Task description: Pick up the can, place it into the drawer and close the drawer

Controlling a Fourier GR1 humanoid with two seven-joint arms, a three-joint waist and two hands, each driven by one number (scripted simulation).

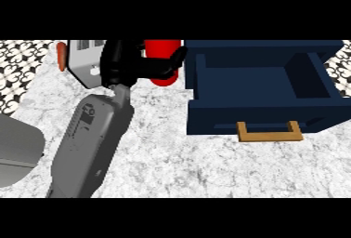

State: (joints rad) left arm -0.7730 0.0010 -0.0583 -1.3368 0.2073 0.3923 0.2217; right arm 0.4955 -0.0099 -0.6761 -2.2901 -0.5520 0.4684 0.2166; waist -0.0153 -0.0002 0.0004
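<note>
Marble counter (205,167), grey-white veined, patterned tile at far corners. Robot hand (126,62) black, fingers and thumb curled round red can (163,60) near far edge; which arm it belongs to unclear. Can glossy, cylindrical, partly hidden. Just right: navy drawer (264,109), open, boxy, matte, wooden handle (269,132). White-grey boxy object (86,65) left of can. Risks: can clipping drawer's near wall on transfer; smooth can slipping in curled grasp; forearm nudging box.
</note>
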